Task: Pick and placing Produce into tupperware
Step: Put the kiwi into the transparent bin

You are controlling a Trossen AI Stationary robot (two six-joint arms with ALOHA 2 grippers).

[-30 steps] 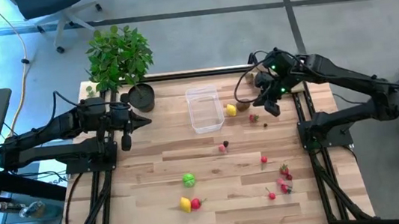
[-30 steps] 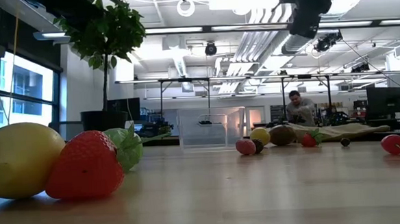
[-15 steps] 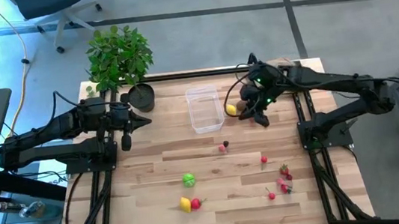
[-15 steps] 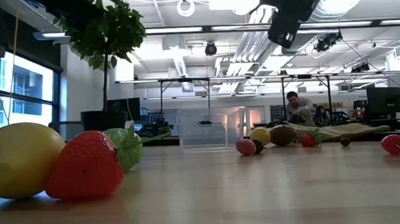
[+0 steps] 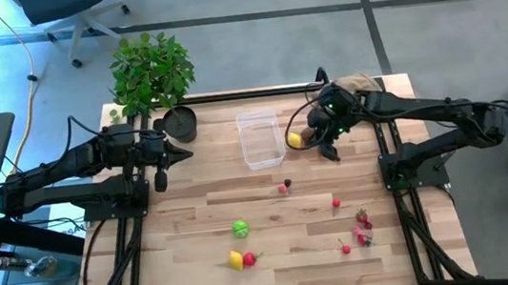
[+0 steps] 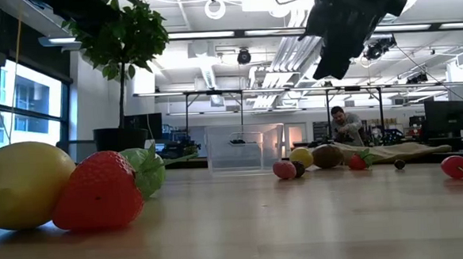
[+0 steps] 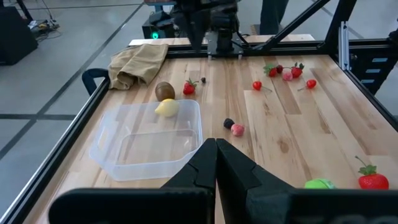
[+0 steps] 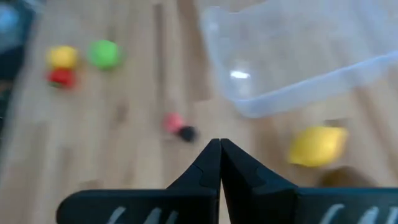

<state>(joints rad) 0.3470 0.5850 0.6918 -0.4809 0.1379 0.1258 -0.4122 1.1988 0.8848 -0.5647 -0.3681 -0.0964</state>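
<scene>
The clear tupperware (image 5: 259, 139) stands empty at the table's far middle; it also shows in the left wrist view (image 7: 149, 140). A yellow lemon (image 5: 294, 139) and a brown kiwi (image 7: 164, 90) lie on the table just right of it. My right gripper (image 5: 328, 149) is shut and empty, hovering above the table beside the lemon (image 8: 316, 146). My left gripper (image 5: 181, 153) is shut and empty, left of the tub. More produce lies nearer: a green ball (image 5: 240, 228), a lemon (image 5: 236, 260), a strawberry (image 5: 249, 258), and red berries (image 5: 361, 226).
A leafy potted plant (image 5: 150, 73) in a black pot (image 5: 180, 122) stands at the far left. A tan cloth (image 5: 355, 83) lies at the far right corner. A small red berry (image 5: 283, 187) lies in the middle. A person (image 6: 344, 123) sits far behind the table.
My right gripper has moved toward the table's left edge and down, coming closer to the lemon and kiwi beside the tupperware. Nothing on the table has moved.
</scene>
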